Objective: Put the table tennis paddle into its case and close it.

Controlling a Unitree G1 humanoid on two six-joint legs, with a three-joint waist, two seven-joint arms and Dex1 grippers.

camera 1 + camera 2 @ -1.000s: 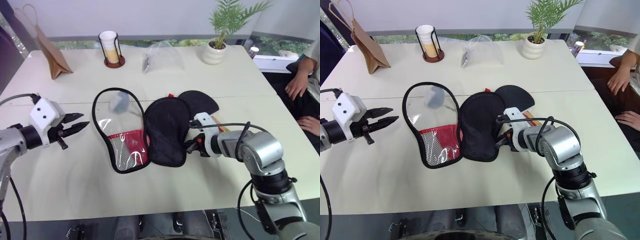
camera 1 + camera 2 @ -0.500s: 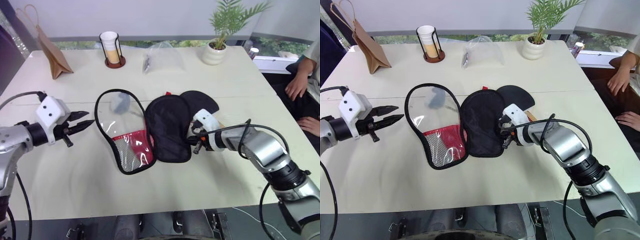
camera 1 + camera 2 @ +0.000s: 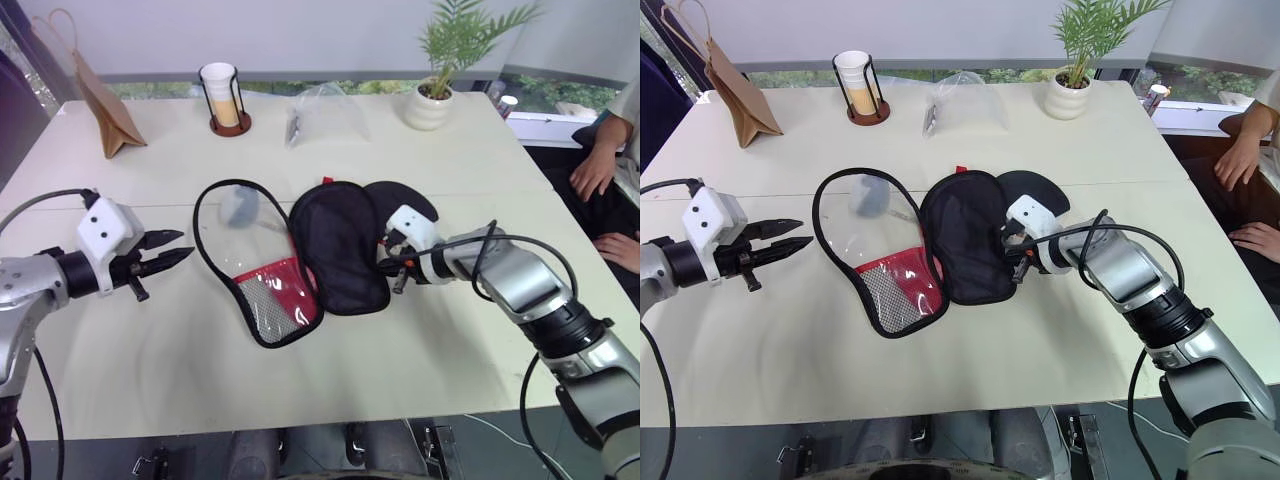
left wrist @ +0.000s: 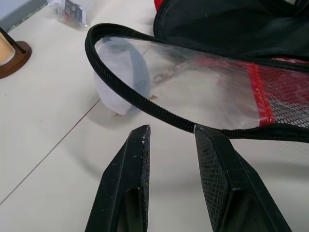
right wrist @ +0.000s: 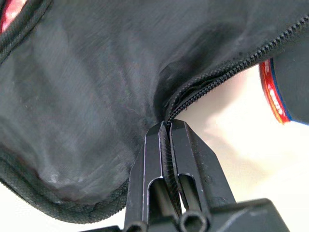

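The case [image 3: 340, 250] lies opened flat mid-table, its clear-window and red-mesh half [image 3: 262, 290] to the left and its black fabric half to the right. The table tennis paddle's round black face [image 3: 408, 203] pokes out from behind the black half, and its red rim [image 5: 270, 92] is visible in the right wrist view; the handle is hidden behind my right arm. My right gripper [image 3: 386, 263] is shut on the case's zip edge [image 5: 217, 79]. Left of the case, my left gripper [image 3: 180, 247] hovers open and holds nothing.
A small grey pouch [image 3: 238, 205] sits under the clear window. At the back stand a brown paper bag [image 3: 105, 100], a cup in a holder [image 3: 222, 95], a clear plastic bag [image 3: 325, 110] and a potted plant [image 3: 430, 100]. A person's hand [image 3: 595, 170] rests at the right edge.
My right gripper has moved away from me while holding the zip edge, dragging the black half so that the case has turned a little. The left gripper has moved slightly right, toward the case.
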